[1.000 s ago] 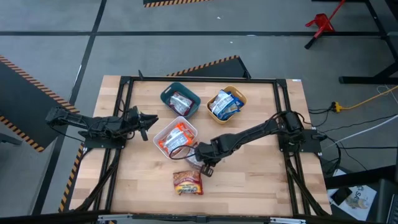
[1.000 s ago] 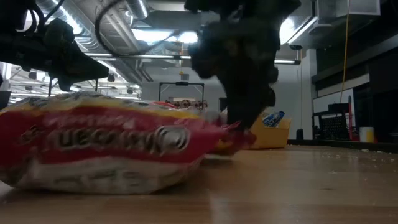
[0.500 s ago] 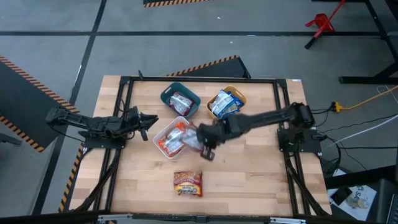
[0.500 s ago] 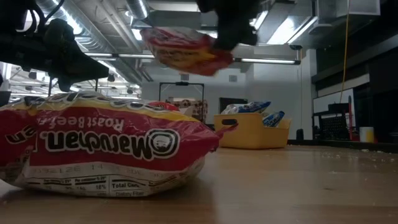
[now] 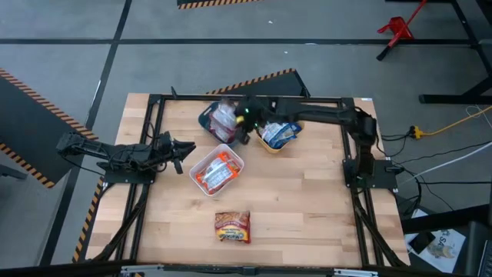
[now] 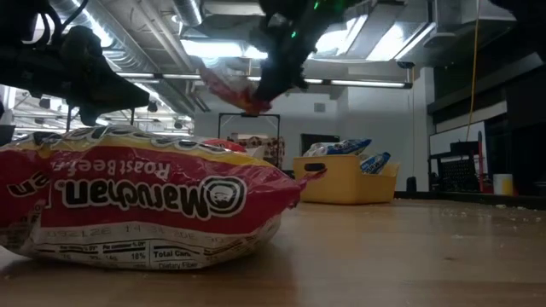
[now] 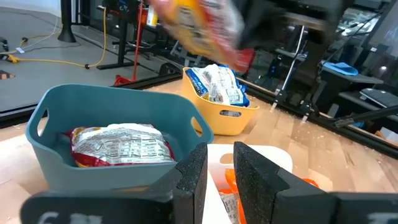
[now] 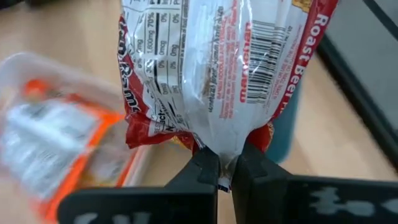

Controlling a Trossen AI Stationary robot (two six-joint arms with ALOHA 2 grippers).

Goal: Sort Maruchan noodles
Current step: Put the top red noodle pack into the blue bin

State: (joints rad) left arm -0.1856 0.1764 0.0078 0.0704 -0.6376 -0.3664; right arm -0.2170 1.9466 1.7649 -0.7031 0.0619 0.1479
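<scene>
From my station, the left gripper (image 5: 187,151) waits at the table's left edge, its dark fingers (image 7: 189,177) nearly together with nothing between them. The high view blurs the dark-red-and-yellow flat plastic noodle packet (image 5: 225,117) above the teal plastic bin (image 5: 209,115); only the right wrist view shows its "Roast Beef" print. The right gripper (image 8: 225,167) is clenched on the packet's edge, its long axis running straight away from the fingers.
</scene>
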